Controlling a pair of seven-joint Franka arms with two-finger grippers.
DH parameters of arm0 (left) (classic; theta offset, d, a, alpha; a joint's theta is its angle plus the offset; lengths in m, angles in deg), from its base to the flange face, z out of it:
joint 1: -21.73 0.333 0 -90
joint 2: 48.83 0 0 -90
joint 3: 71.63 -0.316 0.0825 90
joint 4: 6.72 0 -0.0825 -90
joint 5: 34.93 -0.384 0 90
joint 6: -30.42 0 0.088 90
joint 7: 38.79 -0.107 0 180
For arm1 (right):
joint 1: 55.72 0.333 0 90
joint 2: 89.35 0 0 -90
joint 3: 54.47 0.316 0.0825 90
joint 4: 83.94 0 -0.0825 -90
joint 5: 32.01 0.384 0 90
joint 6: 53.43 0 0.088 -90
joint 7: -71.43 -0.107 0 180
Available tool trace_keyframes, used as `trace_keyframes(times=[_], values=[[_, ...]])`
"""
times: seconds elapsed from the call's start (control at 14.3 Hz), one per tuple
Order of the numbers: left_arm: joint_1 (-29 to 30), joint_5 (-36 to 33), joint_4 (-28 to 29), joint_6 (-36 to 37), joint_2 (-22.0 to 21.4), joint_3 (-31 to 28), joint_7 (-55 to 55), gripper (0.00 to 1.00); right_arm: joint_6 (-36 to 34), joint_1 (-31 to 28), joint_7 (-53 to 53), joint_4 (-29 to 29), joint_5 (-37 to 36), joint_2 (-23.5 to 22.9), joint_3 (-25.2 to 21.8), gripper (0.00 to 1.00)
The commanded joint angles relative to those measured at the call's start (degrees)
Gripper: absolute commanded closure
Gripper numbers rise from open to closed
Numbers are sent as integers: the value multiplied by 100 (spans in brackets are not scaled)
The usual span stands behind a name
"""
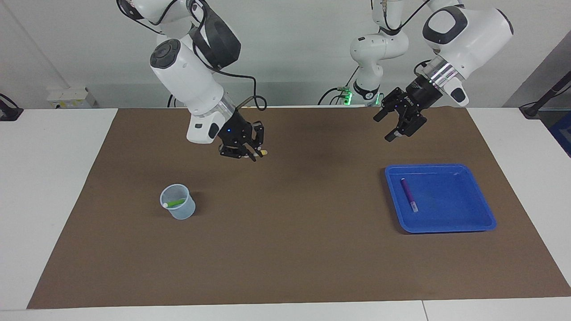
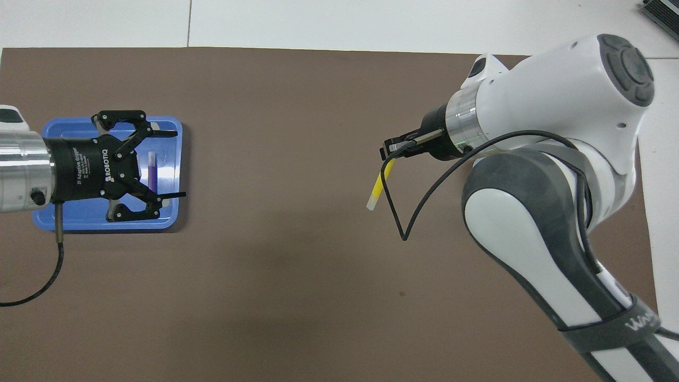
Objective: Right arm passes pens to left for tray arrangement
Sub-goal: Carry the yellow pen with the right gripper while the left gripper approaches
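My right gripper [image 1: 253, 154] [image 2: 390, 153] is up over the mat toward the middle of the table, shut on the yellow pen [image 2: 378, 185] [image 1: 263, 152]. The pen's pale end hangs down out of the fingers. At the left arm's end of the mat, the left gripper [image 1: 393, 126] [image 2: 177, 164] hangs open and empty in the air above the blue tray [image 1: 446, 226] [image 2: 103, 223]. The purple pen [image 1: 408, 195] [image 2: 152, 176] lies in the tray. The green pen [image 1: 175, 203] leans in a translucent cup [image 1: 180, 210].
A brown mat [image 1: 290, 249] [image 2: 265, 276] covers the table between the cup and the tray. The right arm's body [image 2: 536, 212] hides the cup in the overhead view. White table edges border the mat.
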Motion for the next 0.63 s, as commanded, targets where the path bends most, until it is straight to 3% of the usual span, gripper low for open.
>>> trace_keyframes(times=[0.0,0.35,0.56], values=[[-371,151,220,-521,-141,-43,902,1,247,88,-932,43,167,-1,209,100],[-556,151,431,-663,-194,-43,1045,1,739,263,-2215,34,509,-10,421,100],[-934,151,633,-1329,-229,-35,1377,1,1073,430,-2910,34,719,-36,430,100]])
